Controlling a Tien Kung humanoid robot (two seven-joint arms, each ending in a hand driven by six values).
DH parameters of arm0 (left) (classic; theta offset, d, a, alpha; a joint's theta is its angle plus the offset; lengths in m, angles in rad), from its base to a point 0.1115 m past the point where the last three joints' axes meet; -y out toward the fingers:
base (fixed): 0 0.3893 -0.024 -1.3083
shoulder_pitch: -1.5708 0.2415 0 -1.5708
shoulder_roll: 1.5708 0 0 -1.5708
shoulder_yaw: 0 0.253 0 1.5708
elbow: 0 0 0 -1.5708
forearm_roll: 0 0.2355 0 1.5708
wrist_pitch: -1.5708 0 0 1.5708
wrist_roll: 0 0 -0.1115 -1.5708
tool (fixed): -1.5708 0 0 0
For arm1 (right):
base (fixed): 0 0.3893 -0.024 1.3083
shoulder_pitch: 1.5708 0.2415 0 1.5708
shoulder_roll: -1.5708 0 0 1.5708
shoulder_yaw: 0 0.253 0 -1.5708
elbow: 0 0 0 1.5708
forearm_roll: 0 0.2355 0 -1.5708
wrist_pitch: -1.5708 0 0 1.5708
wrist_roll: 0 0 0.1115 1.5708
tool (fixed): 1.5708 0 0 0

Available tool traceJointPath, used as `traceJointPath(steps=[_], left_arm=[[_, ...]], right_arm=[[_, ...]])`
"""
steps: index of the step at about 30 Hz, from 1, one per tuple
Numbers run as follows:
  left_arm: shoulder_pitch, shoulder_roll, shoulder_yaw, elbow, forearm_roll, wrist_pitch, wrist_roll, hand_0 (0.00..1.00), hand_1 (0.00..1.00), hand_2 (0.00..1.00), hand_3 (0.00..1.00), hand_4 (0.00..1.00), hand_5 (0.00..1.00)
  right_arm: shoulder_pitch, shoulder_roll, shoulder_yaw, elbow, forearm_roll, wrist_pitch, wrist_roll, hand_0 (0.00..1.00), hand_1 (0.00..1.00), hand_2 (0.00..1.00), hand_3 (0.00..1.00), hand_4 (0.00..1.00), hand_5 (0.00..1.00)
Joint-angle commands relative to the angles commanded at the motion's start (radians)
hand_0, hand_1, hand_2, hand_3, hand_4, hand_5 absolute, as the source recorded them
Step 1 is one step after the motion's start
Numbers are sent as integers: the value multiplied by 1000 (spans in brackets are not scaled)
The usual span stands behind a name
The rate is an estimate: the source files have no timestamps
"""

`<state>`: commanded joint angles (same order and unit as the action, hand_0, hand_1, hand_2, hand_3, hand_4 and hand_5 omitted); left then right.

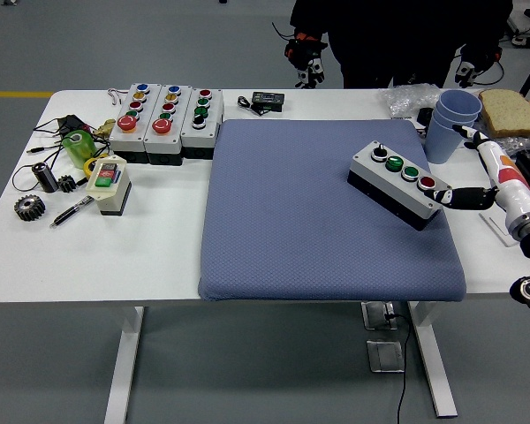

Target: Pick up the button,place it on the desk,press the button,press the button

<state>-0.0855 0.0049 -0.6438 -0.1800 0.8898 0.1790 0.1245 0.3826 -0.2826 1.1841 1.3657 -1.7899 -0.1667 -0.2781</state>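
Observation:
A grey button box with a black base lies at an angle on the right part of the blue mat. Its top carries a black selector knob, two green buttons and a red button at the right end. My right hand comes in from the right edge, with a white and orange forearm. Its dark fingers are spread and reach the box's right end without closing round it. The left arm is out of view.
Three larger button boxes stand at the back left, with a small two-button box, gears, green tape and a pen in front. Stacked blue cups and a bread slice sit just behind my right hand. A person stands at the far side, hands hanging.

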Motion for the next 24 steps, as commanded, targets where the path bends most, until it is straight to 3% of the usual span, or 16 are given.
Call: traceJointPath(steps=[10, 24], left_arm=[[-1, 2, -1, 0, -5, 1, 0, 628, 663, 680, 604, 344, 648], [-3, 1, -4, 0, -3, 3, 3, 629, 664, 681, 604, 343, 647]], right_arm=[[93, 58, -63, -72, -38, 11, -32, 998, 947, 970, 949, 998, 136], [247, 109, -139, -298, -91, 26, -92, 998, 950, 985, 915, 998, 153]])
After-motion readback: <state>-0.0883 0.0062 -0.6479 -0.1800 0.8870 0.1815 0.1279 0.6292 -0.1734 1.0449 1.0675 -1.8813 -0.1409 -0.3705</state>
